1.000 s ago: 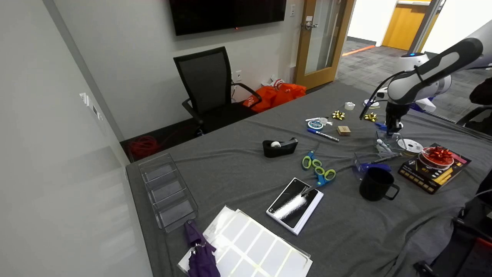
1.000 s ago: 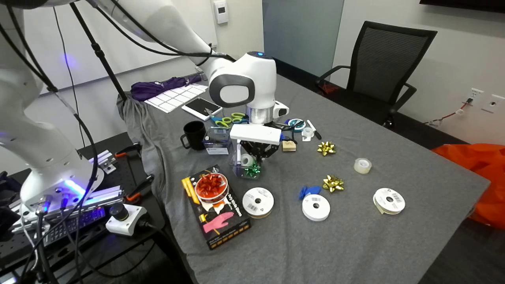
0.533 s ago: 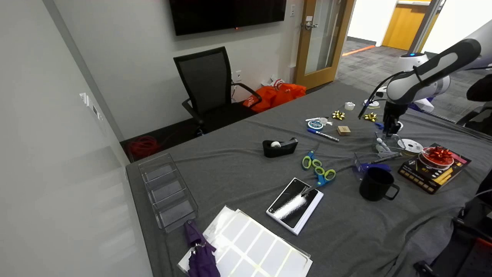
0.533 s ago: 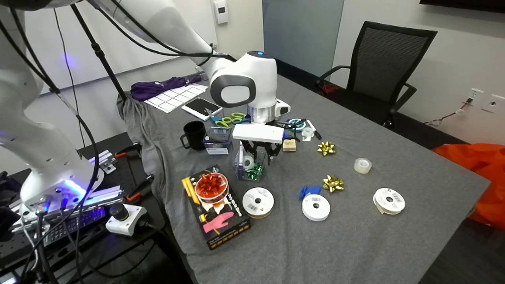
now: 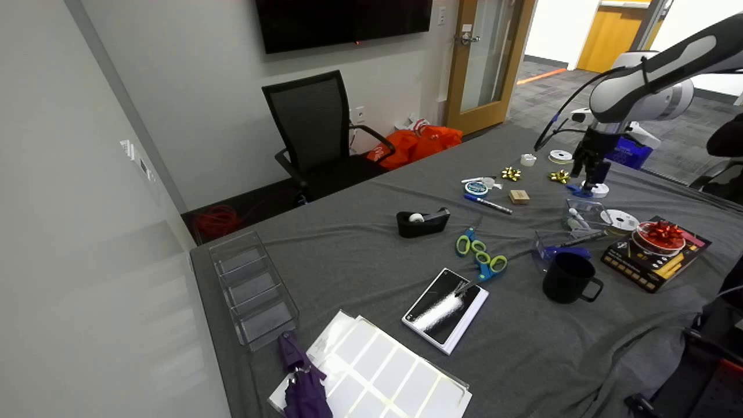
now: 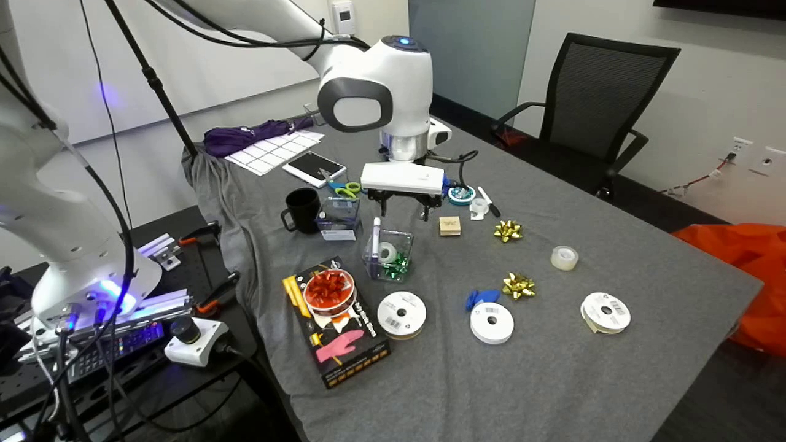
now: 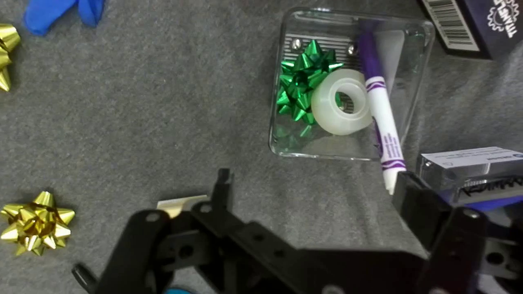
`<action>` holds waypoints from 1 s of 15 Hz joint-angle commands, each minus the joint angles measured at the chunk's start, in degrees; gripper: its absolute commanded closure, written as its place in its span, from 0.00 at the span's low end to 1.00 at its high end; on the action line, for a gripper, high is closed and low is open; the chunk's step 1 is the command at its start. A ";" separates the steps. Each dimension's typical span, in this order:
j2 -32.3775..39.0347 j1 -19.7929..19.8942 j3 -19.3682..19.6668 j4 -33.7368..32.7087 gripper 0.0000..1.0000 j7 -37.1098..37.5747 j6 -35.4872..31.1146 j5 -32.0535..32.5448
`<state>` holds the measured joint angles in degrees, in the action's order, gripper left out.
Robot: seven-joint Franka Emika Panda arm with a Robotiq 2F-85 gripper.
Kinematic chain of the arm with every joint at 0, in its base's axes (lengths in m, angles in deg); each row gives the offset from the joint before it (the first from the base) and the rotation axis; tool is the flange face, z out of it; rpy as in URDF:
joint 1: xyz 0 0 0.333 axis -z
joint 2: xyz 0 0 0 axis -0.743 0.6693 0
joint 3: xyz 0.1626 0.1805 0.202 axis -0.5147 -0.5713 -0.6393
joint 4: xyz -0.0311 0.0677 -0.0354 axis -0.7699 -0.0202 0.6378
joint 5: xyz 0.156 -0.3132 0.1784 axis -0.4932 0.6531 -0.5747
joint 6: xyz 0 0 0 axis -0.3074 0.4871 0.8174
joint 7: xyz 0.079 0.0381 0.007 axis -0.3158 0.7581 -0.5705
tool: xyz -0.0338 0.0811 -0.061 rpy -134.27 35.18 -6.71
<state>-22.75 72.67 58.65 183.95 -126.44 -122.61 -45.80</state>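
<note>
My gripper point(image 7: 314, 174) stands wide open above the table, nothing between its fingers. Just beyond it in the wrist view is a clear container point(image 7: 274, 122) holding a green bow point(image 7: 296, 87), a translucent tape roll point(image 7: 325, 108) and a purple-and-white marker point(image 7: 385, 116). The marker leans over the container's rim; its white tip shows beside the right finger, but I cannot tell whether they touch. In an exterior view the gripper point(image 6: 403, 213) hangs above and behind the container point(image 6: 402, 234). A wooden block point(image 7: 179, 205) is partly hidden behind the left finger.
Near the container stand a black mug point(image 6: 304, 209), a clear box point(image 6: 339, 233), a ribbon spool point(image 6: 402, 307) and a black box point(image 6: 362, 359) with a red bow point(image 6: 327, 288) on top. Gold bows point(image 6: 508, 231), more spools point(image 6: 491, 322) and a tape roll point(image 6: 564, 258) lie farther off.
The gripper was closed and low at the clear container. Its fingers have since spread apart, and the arm has risen away from the container, which stays on the table with its contents.
</note>
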 commanded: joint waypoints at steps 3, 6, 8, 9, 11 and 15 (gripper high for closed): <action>-3.64 -0.35 -0.45 6.14 0.00 -6.15 1.16 -3.57; -3.56 -1.30 0.00 8.52 0.00 -5.96 0.29 -3.11; -3.40 -1.66 0.01 9.73 0.00 -5.78 -0.23 -3.09; -3.37 -1.72 -0.09 10.25 0.10 -5.71 -0.46 -3.38; -3.32 -1.81 -0.29 11.03 0.34 -5.66 -0.80 -3.92; -3.17 -1.92 -0.58 12.05 0.63 -5.78 -1.67 -5.42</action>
<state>-24.47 70.78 58.29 193.39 -130.52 -122.16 -49.11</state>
